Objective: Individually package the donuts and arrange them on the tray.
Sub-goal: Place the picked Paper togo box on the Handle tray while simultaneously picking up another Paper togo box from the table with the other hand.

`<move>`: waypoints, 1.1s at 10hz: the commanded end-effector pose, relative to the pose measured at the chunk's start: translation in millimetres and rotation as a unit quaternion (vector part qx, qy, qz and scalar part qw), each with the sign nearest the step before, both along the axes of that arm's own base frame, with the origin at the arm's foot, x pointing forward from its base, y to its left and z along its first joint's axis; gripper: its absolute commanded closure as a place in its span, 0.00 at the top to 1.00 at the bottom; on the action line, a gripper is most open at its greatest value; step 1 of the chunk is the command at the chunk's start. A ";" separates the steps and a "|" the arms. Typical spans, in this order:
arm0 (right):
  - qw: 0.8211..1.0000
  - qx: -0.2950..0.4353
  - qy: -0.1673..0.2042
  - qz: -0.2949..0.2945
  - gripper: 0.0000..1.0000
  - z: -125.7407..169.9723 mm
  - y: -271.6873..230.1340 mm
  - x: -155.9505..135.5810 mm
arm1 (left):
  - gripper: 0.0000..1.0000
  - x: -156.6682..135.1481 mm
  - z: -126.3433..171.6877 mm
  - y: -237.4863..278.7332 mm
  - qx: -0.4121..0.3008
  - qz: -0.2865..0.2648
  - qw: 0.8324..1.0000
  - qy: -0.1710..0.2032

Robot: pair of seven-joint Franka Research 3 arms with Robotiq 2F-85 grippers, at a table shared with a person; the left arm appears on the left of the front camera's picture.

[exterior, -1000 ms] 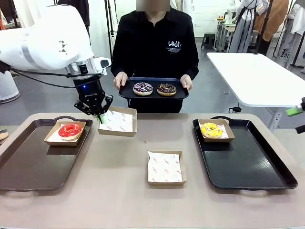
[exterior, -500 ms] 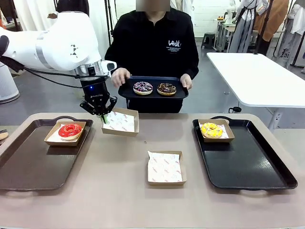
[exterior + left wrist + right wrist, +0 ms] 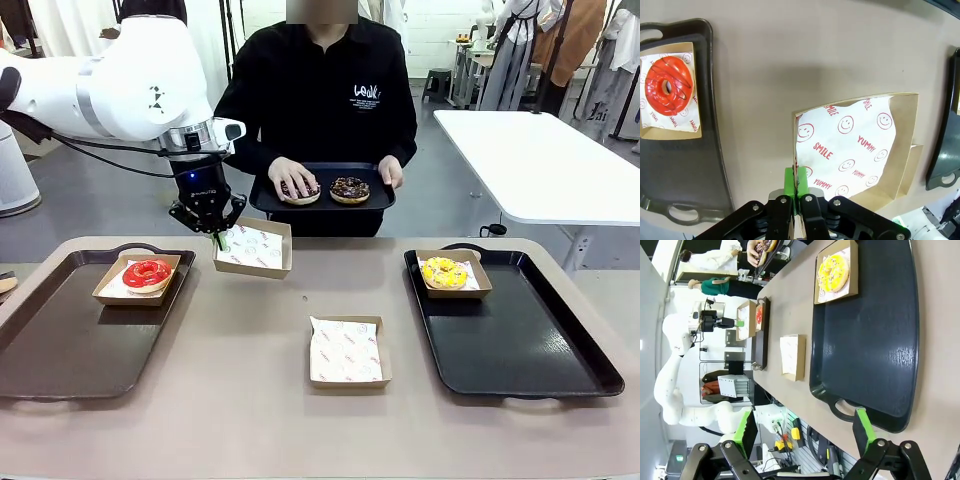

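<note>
Left gripper (image 3: 218, 233) (image 3: 795, 176): jaws clamped tight on one wall of a paper-lined carton (image 3: 252, 248) (image 3: 850, 145), which extends ahead of the fingertips and to one side. The red donut (image 3: 147, 273) (image 3: 668, 85) sits well off to the jaws' other side, in its own carton on the left tray (image 3: 60, 350).

Right gripper (image 3: 805, 427): jaws spread wide, nothing between them. The yellow donut (image 3: 444, 271) (image 3: 833, 272) lies far ahead of them, boxed on the right tray (image 3: 530, 350).

Beyond the left jaws, a person's hand (image 3: 292, 176) rests on the purple donut (image 3: 300, 194). The brown donut (image 3: 350, 187) sits beside it on a small tray (image 3: 320, 203).
</note>
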State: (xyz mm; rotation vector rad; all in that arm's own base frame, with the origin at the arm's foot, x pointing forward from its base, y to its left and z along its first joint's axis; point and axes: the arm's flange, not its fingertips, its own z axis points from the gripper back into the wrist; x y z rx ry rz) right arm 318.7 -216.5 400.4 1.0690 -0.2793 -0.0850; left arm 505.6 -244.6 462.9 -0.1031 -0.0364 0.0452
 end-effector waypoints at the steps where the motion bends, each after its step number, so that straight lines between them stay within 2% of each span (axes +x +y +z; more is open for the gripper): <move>1: 1.000 0.001 -0.004 -0.004 1.00 5.0 -1.1 -2.8 | 0.00 0.6 0.3 1.1 0.000 0.007 1.000 0.000; 11: 1.000 0.001 -0.004 -0.004 1.00 5.0 -1.1 -2.8 | 0.00 0.6 0.3 1.1 0.000 0.007 1.000 0.000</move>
